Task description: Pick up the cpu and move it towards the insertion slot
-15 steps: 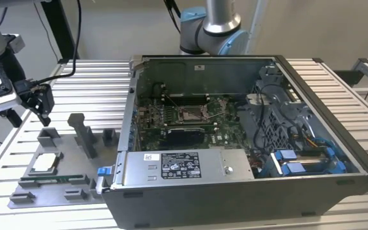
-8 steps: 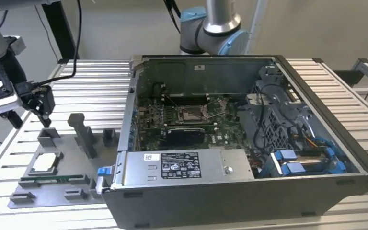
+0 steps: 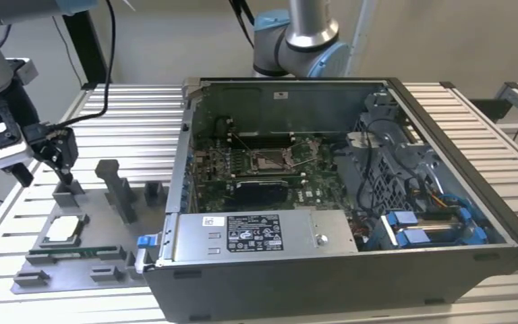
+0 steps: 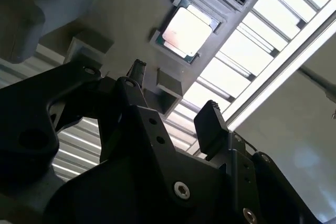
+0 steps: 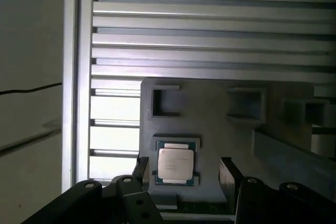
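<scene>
Exterior view: I watch from high and well back, looking down over the table (image 3: 124,111), with the hand (image 3: 64,177) far off.
First wrist view: close behind the hand, facing down past it.
Second wrist view: close behind the hand, slanted across it.
Shared: all three catch the cpu (image 5: 175,163) near the hand.

The cpu (image 3: 64,229), a flat square chip with a shiny silver top and darker rim, lay flat in a recess of a grey tray (image 3: 72,270). The insertion slot (image 3: 270,159), a square metal-framed socket with a brownish centre, sat inside the open computer case (image 3: 331,283), well apart from it.
</scene>
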